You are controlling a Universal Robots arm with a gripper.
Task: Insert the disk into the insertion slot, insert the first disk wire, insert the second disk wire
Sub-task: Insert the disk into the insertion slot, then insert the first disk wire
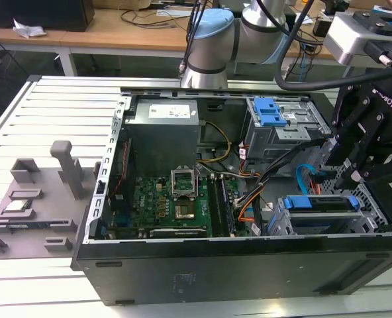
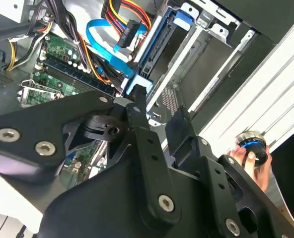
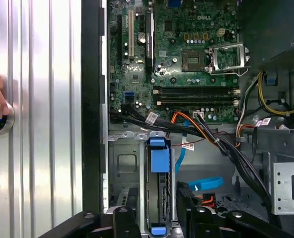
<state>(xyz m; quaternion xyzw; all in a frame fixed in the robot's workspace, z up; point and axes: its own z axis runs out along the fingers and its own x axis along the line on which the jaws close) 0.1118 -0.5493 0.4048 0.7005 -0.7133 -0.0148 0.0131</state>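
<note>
Disk [image 3: 158,163], a silver hard drive in a bright blue plastic frame, is seen edge-on inside the insertion slot [image 3: 124,163], a low grey perforated metal cage, and is judged seated. The black two-finger claw [image 3: 159,213] is positioned off past the disk's end, released, with jaws spread wide and gaps visible. The disk's long axis is aligned with the gap between the jaws. Second disk wire [image 3: 206,183], a flat light-blue cable, lies just beside the slot; plug seating cannot be told.
</note>
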